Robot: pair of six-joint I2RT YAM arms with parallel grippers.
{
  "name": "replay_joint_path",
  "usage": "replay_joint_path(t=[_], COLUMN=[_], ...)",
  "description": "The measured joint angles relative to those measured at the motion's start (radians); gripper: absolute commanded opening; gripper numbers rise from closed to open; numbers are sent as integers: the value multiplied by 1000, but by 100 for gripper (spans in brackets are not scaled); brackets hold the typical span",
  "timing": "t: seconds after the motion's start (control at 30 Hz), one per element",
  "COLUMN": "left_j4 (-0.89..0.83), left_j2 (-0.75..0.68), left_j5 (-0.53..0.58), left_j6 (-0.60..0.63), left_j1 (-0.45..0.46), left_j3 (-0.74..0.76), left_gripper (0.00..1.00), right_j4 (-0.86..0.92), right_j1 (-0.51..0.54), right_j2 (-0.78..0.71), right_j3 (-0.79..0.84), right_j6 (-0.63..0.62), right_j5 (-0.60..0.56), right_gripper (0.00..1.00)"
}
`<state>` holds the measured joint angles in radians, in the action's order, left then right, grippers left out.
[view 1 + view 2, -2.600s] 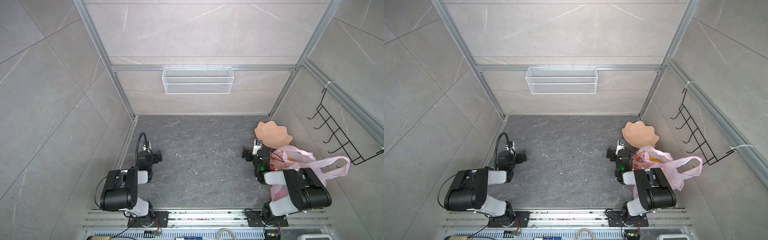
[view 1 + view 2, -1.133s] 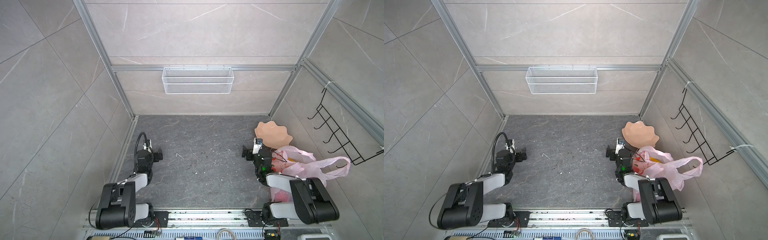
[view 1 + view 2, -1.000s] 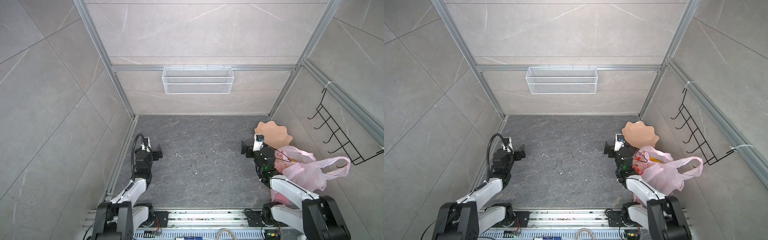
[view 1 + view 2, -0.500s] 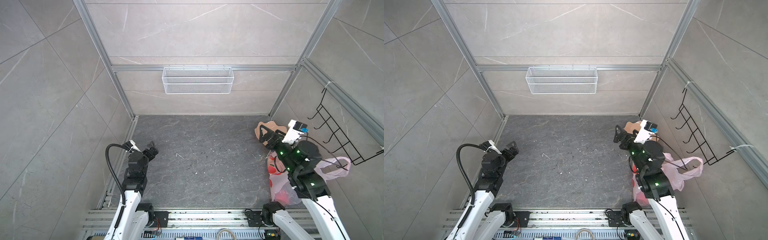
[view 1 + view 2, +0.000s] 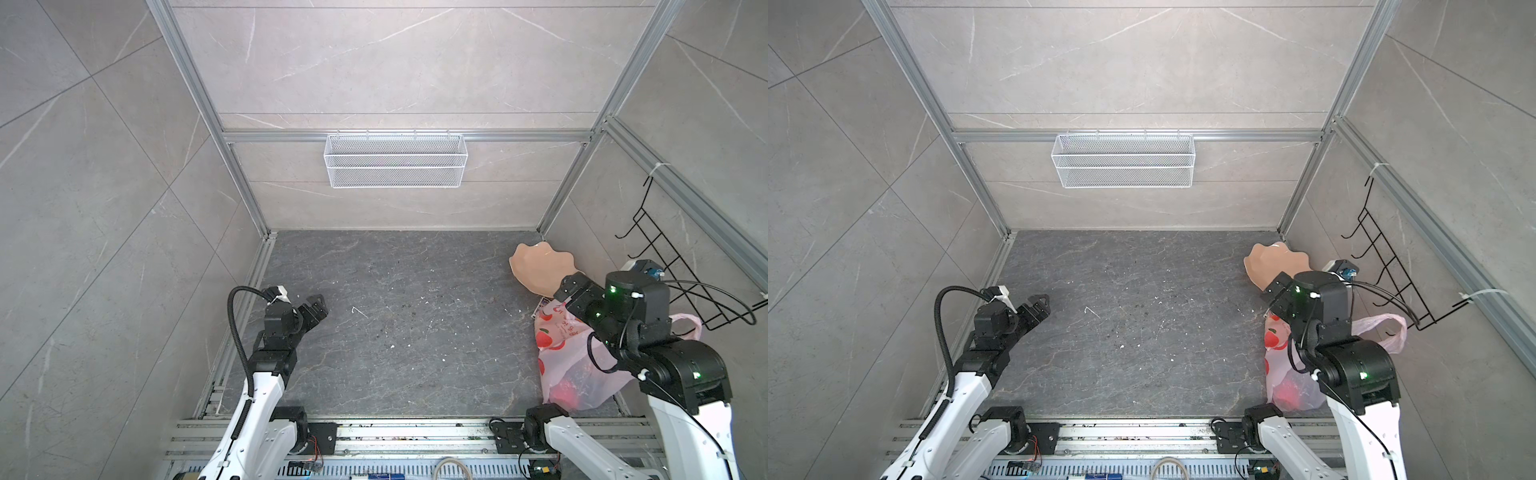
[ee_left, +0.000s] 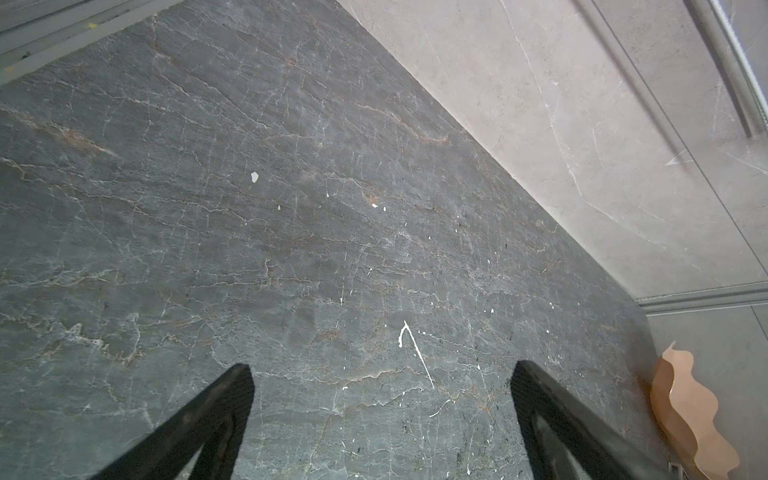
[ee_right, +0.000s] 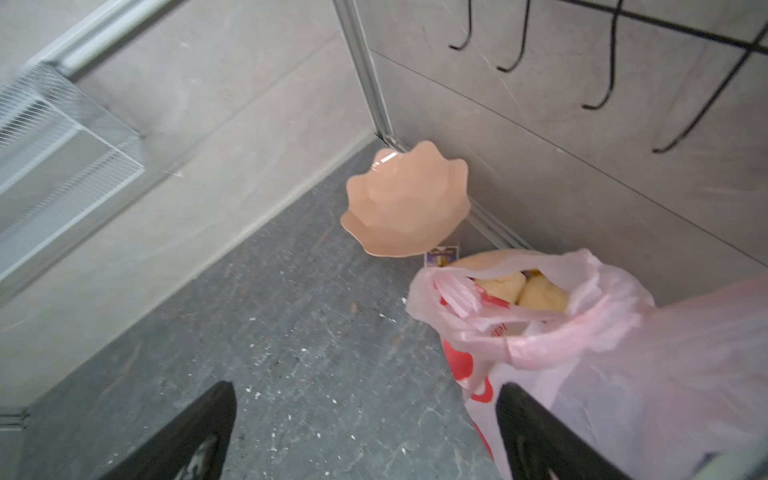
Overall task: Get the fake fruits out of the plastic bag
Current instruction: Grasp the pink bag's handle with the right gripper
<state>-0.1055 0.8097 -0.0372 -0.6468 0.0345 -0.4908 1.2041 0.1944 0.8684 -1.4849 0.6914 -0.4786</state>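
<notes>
Left gripper [image 6: 380,370]: jaws wide apart, lifted off the dark floor [image 5: 415,332] since the folded rest pose.
Right gripper [image 7: 365,386]: jaws wide apart, risen from rest, hanging near the bag's mouth.
Plastic bag [image 5: 582,374]: slumped against right wall [image 5: 594,232], just beside peach dish [image 5: 540,270], mouth open.
Fake fruits [image 7: 544,297]: inside the bag; two beige lumps [image 7: 498,286] showing at mouth.

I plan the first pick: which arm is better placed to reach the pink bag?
Right. The right arm hangs close to the plastic bag, jaws open, beige fruits showing in its mouth. The left arm stands across the floor from it.
</notes>
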Motion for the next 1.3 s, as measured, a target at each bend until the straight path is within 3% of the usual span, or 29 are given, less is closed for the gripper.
replay_joint_path(t=[0.43, 0.67, 0.83, 0.9, 0.97, 1.1, 1.17, 1.3], left_j4=[10, 29, 31, 31, 31, 31, 31, 31], left_j2=[28, 28, 11, 11, 11, 11, 11, 11], left_j5=[1, 0, 0, 0, 0, 0, 0, 1], left_j6=[28, 37, 42, 46, 48, 49, 49, 50], left_j1=[0, 0, 0, 0, 0, 0, 0, 0], left_j3=[52, 52, 61, 61, 61, 61, 61, 61], left_gripper=[100, 99, 100, 100, 100, 100, 100, 100], right_j4=[31, -94, -166, -185, -208, -236, -238, -251], right_j1=[-19, -177, -241, -256, -267, -270, -270, -269], right_j2=[29, 125, 128, 128, 128, 124, 119, 85], right_j3=[69, 101, 154, 154, 159, 181, 188, 199], right_j6=[105, 70, 42, 33, 20, -1, -11, -54], right_j5=[-121, -97, -74, -74, -74, -78, -69, 11], right_gripper=[95, 83, 67, 55, 37, 14, 6, 5])
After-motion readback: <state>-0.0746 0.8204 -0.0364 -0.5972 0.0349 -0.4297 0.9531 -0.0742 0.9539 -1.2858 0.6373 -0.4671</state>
